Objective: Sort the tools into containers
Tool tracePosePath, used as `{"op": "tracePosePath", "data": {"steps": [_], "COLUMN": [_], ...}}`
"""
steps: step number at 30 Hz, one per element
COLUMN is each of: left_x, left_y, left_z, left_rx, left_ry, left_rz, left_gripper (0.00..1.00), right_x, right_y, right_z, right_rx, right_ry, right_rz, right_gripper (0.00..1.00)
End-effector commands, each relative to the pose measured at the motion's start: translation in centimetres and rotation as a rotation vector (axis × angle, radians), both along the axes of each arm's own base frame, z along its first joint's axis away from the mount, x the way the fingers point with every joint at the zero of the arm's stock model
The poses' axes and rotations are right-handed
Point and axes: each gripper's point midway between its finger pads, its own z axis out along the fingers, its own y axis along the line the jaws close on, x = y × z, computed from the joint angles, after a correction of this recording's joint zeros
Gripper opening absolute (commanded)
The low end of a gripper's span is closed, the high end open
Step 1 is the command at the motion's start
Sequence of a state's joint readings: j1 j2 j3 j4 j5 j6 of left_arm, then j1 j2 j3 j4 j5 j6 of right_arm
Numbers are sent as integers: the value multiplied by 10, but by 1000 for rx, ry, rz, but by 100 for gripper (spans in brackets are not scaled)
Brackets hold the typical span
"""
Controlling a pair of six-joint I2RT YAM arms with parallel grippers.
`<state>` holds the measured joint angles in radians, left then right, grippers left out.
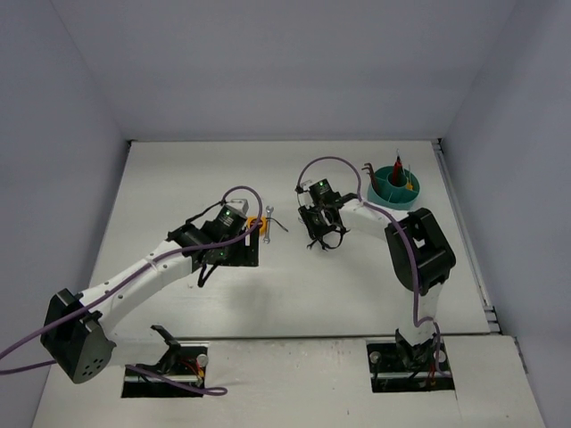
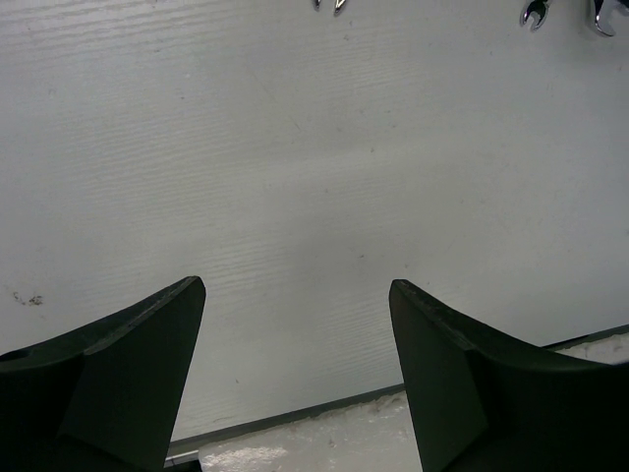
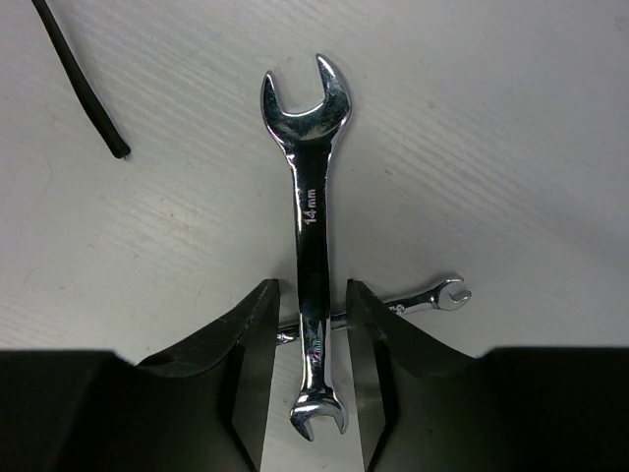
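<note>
Two grippers hang low over the white table (image 1: 178,196). The left gripper (image 2: 295,315) is spread wide above bare tabletop, with nothing between its fingers. The right gripper (image 3: 313,292) straddles the shank of a large wrench (image 3: 310,211), fingers narrowly apart with a sliver of gap on each side, not pinching it. That wrench lies across a smaller wrench (image 3: 432,295). Farther back on the right, the teal cup (image 1: 391,201) holds a red-handled tool (image 1: 397,169) and an orange-handled screwdriver (image 1: 409,185).

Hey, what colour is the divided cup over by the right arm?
Teal. The cup shows best in the top external view.
</note>
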<state>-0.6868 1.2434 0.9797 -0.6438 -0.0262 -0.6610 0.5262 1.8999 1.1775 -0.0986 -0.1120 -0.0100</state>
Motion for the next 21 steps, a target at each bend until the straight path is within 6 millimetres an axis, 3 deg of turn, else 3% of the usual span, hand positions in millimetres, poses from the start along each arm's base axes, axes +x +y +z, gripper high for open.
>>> {"op": "tracePosePath", "data": {"steps": [1, 5, 13, 16, 21], "left_x": [18, 17, 11, 9, 9], "left_y": [-16, -14, -9, -9, -8], "left_z": [30, 30, 26, 24, 26], "left_rx": [-72, -73, -72, -74, -76], "left_ry": [-83, -84, -79, -73, -79], "left_rz": [-9, -6, 5, 6, 4], "left_gripper": [73, 73, 73, 73, 73], "right_x": [-11, 1, -1, -1, -11], "right_y": [-11, -2, 3, 6, 6], "right_z": [-5, -7, -25, -29, -40], "right_rx": [-65, -48, -65, -69, -97], "right_ry": [66, 71, 126, 148, 218], "right_rz": [-85, -101, -94, -83, -46], "right_gripper": [33, 39, 37, 34, 19]}}
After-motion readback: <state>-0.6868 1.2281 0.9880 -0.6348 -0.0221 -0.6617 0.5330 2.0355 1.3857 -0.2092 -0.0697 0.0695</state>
